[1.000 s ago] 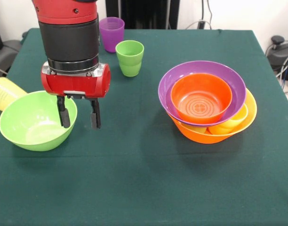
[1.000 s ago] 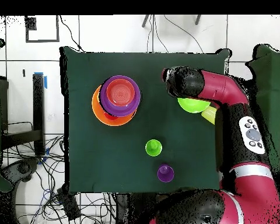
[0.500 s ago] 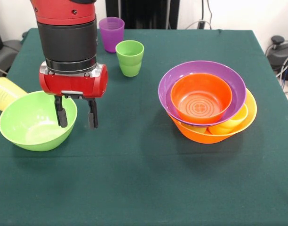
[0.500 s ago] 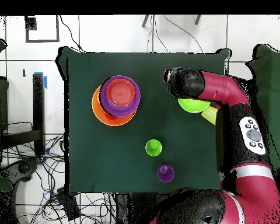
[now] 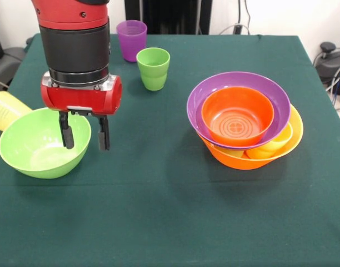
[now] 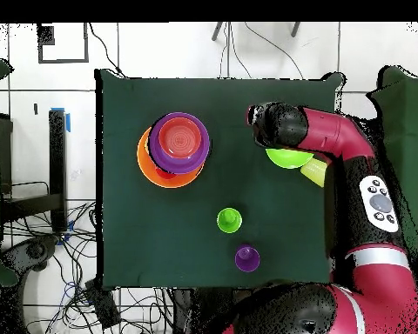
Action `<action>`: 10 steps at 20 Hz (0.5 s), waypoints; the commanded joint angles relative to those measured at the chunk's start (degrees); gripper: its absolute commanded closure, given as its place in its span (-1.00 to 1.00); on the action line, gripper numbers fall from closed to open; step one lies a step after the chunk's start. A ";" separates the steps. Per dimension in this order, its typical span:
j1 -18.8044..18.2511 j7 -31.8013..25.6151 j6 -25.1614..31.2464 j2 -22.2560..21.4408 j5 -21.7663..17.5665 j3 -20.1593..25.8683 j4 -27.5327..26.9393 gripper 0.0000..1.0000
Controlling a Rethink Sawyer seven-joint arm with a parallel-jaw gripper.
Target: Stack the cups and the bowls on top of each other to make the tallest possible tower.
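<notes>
Green table (image 5: 170,222); tool (image 5: 84,136) hovering near bowl rim (image 5: 42,142).

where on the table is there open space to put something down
Bare cloth spans the table's whole front strip, plus the middle between the lime green bowl and the tower. It is crowded at the lime bowl, where the open gripper hovers near its rim, and around the lime cup and purple cup.

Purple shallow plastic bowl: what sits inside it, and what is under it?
Inside the wide purple plastic bowl sits the small orange plastic bowl. Beneath it is the largest yellow-orange plastic bowl, with a yellow-orange plastic cup wedged between them. Anything else underneath is covered.
</notes>
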 commanded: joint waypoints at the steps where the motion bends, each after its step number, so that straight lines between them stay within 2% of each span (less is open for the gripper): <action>1: 1.41 -2.35 1.99 1.51 -4.01 -1.13 2.53 -1.00; 10: 0.79 -0.92 2.14 3.77 -2.87 -1.74 3.11 -1.00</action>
